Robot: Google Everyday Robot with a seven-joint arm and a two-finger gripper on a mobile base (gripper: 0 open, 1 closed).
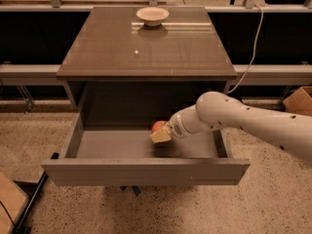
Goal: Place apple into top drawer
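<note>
The top drawer is pulled open below the brown cabinet top, showing its grey inside. My white arm reaches in from the right. My gripper is inside the drawer, near the middle. It is opening to let go of the small red-orange apple, which shows just past a tan fingertip. The apple is a little above the drawer floor, with a shadow under it.
A shallow cream-white bowl stands at the back of the brown cabinet top. A white cable hangs at the right. A cardboard box sits on the speckled floor at the far right.
</note>
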